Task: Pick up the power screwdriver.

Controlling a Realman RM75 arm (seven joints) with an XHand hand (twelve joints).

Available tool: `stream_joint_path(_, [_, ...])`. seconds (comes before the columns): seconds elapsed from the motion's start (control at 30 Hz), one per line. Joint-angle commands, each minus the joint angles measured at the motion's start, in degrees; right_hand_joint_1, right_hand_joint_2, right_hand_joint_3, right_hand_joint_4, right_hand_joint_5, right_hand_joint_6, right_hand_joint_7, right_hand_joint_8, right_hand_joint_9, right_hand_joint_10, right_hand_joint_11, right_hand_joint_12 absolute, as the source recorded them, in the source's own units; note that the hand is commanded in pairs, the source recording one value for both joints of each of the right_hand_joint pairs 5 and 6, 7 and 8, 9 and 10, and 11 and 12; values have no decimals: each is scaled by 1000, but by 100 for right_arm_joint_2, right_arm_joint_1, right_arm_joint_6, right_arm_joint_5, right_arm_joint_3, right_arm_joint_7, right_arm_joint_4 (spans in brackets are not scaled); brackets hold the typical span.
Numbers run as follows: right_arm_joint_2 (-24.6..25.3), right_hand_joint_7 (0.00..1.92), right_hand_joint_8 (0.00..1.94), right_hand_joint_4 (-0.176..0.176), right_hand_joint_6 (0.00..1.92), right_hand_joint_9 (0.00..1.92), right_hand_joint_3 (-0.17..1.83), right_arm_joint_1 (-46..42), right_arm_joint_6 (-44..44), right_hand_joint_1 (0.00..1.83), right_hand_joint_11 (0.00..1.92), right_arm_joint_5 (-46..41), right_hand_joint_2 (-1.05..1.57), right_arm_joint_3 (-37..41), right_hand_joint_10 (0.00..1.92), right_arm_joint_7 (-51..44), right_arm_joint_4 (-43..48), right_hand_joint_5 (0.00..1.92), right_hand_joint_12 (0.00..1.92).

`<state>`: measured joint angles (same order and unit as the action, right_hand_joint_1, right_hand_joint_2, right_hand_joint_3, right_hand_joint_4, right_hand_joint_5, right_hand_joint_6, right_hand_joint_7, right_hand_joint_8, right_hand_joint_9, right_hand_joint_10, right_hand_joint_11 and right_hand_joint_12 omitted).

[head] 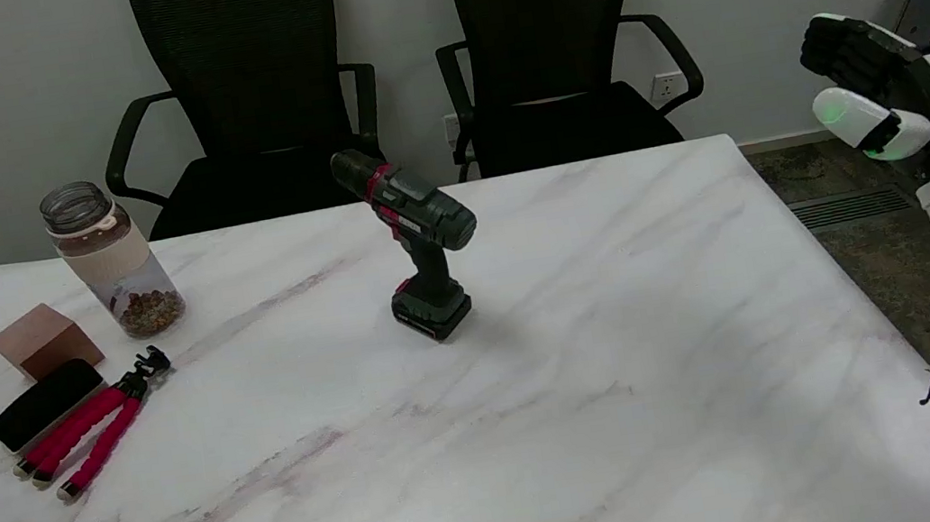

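Observation:
The power screwdriver [418, 236] is dark green and black with a red band. It stands upright on its battery base near the middle of the marble table [625, 366], with its nose pointing up and to the far left. My right hand [882, 88] hangs in the air off the table's right edge, far to the right of the tool. It holds nothing and its fingers are apart, raised upward.
At the table's left stand a clear jar [111, 256] with brown bits inside, a brown block [44, 339], a black case [46, 403] and a small tripod [93, 429] with pink legs. Two black office chairs [553, 48] stand behind the far edge.

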<state>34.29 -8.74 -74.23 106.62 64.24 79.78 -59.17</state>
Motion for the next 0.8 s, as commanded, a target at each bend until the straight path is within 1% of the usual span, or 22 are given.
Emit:
stream_joint_path(0.03, [-110,388,388,-88,388,357,922,29,553,906,301,1267,1,144,357,1056,98,388,301])
stream_joint_path(0.1, [-119,381,381,-76,381,347,922,101,782,906,293,1467,-22,162,347,1128,28,381,293])
stream_joint_path(0.13, [-132,371,371,-57,371,333,929,153,960,905,275,1665,-47,168,333,1224,-23,371,275])
stream_joint_path(0.17, [-142,363,363,-45,363,326,929,192,1100,906,262,1802,-64,168,326,1294,-59,363,262])
stream_joint_path(0.3, [-147,328,328,-24,328,330,914,320,1481,906,271,2174,-157,21,330,1426,-234,328,271])
stream_joint_path(0.37, [-109,325,325,-16,325,335,916,320,1481,904,276,2196,-191,-138,335,1426,-335,325,276])
stream_joint_path(0.43, [-40,270,270,-19,270,359,892,320,1397,899,301,2162,-258,-335,359,1454,-478,270,301])
stream_joint_path(0.5, [70,277,277,-12,277,379,847,320,1393,882,320,2161,-323,-515,379,1454,-615,277,320])
stream_joint_path(0.6, [520,279,279,35,279,387,794,435,1557,865,331,2213,-379,-670,387,1409,-703,279,331])
stream_joint_path(0.67, [1050,258,258,56,258,377,771,748,1535,866,326,2194,-420,-935,377,1423,-538,258,326])
stream_joint_path(0.73, [1599,240,240,66,240,369,761,1096,1406,867,321,2170,-435,-1185,369,1461,-226,240,321])
stream_joint_path(0.8, [2028,230,230,68,230,364,745,1347,1270,876,319,2170,-444,-1381,364,1461,108,230,319])
